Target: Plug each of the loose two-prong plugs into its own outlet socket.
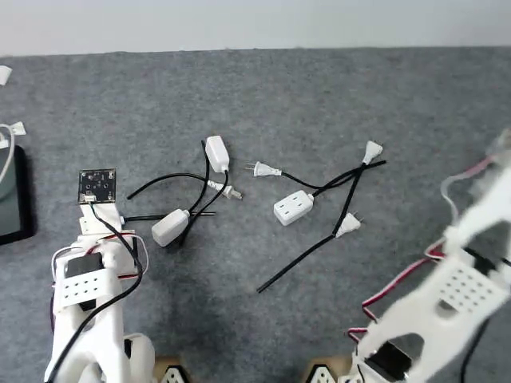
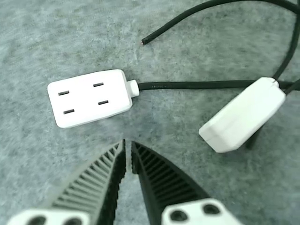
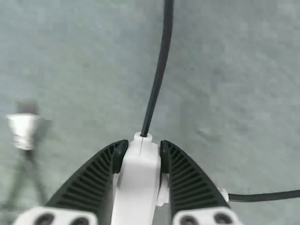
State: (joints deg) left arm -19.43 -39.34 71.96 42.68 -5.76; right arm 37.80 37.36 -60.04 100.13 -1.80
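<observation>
At the left, the left pincer hangs low over the grey worktop, its jaws drawn together on nothing. Its tips aim at a white outlet socket lying slots-up just beyond them. From that line-up I judge it is placed to grasp the socket. Near it lies a second socket block, turned so that no slots show. Across the middle of the worktop, loose plugs lie unplugged among tangled black cord, near a middle socket but not touching it. At the right, the right pincer is clamped on a white socket block by its body, and the cable leads out past the tips. The slots are hidden, so I cannot tell whether this grip presents them for insertion.
</observation>
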